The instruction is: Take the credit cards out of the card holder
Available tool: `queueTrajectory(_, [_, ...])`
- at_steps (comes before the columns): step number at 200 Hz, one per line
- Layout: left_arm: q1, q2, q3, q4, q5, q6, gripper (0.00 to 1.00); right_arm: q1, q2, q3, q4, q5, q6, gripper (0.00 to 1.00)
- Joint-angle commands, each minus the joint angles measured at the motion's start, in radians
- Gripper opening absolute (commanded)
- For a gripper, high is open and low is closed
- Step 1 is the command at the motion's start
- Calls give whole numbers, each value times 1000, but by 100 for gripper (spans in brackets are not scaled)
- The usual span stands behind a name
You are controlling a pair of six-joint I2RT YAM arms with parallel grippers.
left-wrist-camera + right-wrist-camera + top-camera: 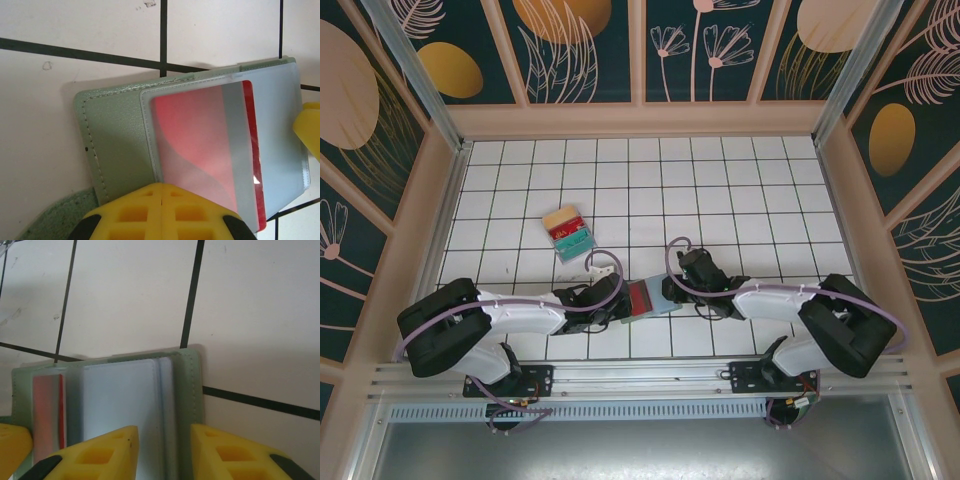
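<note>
Left claw [161, 202] is sitting clenched at the card holder [112, 145], which is lying open by the worktop's [720, 190] near edge. Right claw [162, 447] is straddling its other leaf, released. I'm reckoning: pin that leaf, slide the red card [195, 135] out flat.

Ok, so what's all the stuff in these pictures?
wallet: one, grey-green, open on the table between the grippers.
red card: one, red with a grey stripe, in the wallet's clear pocket.
stack of cards: one, tan, red and teal, farther back on the table, apart from the wallet.
table: one, white tiles with black lines.
left gripper: one, yellow fingers closed together, at the wallet's left end.
right gripper: one, yellow fingers apart, at the wallet's right edge.
</note>
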Motion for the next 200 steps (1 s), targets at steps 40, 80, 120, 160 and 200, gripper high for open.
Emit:
queueTrajectory(40, [-5,4,-6,7,15,11,4,14,-137,14,-2,-95,-29,31])
queueTrajectory(80, [-5,10,-3,10,19,13,3,14,-51,7,101,-260,0,24])
queueTrajectory(120, [-5,9,0,5,19,14,3,14,17,6,151,-306,18,22])
queueTrajectory(160, [-5,12,-3,7,23,14,3,14,59,14,164,-318,21,22])
queueTrajectory(200, [-5,11,-2,10,23,13,3,14,89,19,165,-315,19,21])
